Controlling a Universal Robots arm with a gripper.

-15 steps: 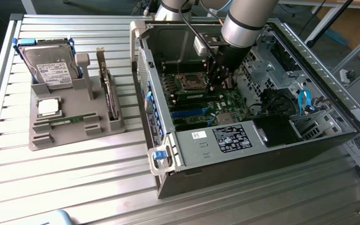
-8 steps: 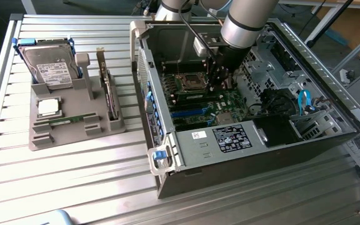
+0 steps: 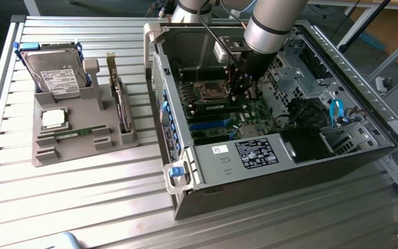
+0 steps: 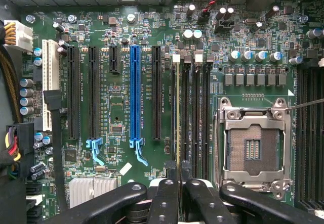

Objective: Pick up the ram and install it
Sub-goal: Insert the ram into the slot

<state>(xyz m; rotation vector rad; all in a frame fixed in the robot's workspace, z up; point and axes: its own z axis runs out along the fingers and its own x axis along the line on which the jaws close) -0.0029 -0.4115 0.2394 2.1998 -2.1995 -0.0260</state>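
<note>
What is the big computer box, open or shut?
Open. The computer box has no cover on its upward side, so the green board inside shows plainly.

motherboard (image 4: 121, 82) green | long slot (image 4: 134, 90) blue | claw (image 4: 178, 178) black (tray (image 3: 81, 150) grey)

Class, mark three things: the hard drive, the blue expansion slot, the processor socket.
hard drive (image 3: 60, 78), exterior view, on its white label.
blue expansion slot (image 4: 135, 90), wrist view, middle of its length.
processor socket (image 4: 252, 149), wrist view, its centre.
</note>
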